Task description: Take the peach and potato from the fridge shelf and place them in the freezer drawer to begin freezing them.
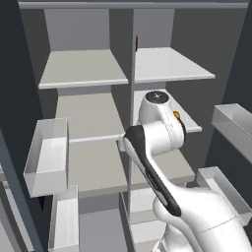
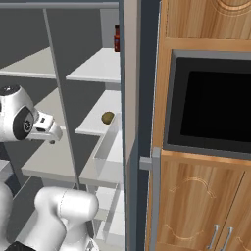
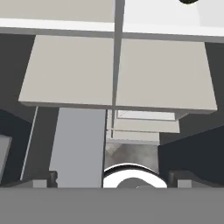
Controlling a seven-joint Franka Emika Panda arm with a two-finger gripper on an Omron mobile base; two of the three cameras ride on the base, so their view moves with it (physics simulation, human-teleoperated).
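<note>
The peach (image 1: 176, 114) is a tiny orange ball on the fridge shelf (image 1: 193, 124), second from the top on the right, just behind my arm's elbow. The potato (image 2: 108, 117) lies on the same fridge shelf (image 2: 93, 128) as a tan-olive lump near its middle. My gripper (image 2: 51, 138) hangs in front of the left compartment, left of the potato and apart from it. In the hand view the gripper (image 3: 113, 178) is open, with its fingertips (image 3: 51, 177) far apart and nothing between them. It looks down over lower shelves. I cannot make out the freezer drawer.
Translucent white door bins stand at the left (image 1: 47, 157) and right (image 1: 235, 124) of the open fridge. A red bottle (image 2: 116, 38) stands on the top right shelf. A vertical divider (image 1: 131, 98) splits the compartments. A wooden cabinet with a black oven (image 2: 211, 103) is to the right.
</note>
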